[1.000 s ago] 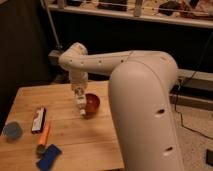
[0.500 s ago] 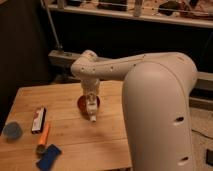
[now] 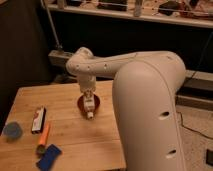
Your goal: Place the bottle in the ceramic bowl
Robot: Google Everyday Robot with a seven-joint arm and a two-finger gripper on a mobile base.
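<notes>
Shows end effector [image 3: 88, 98] directly above ceramic bowl [image 3: 80, 103], clenched on bottle [image 3: 90, 110] hung near-upright over bowl's front rim. Suggests light, stiff, smooth-walled plastic, prone to slipping; favours grip across body rather than narrow cap.

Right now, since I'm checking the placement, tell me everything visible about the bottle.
The bottle is small, white, plastic-looking, with a printed label. It hangs roughly upright, narrow end down, gripped by the end effector from above, over the red ceramic bowl on the wooden table; whether it touches the bowl is unclear.
</notes>
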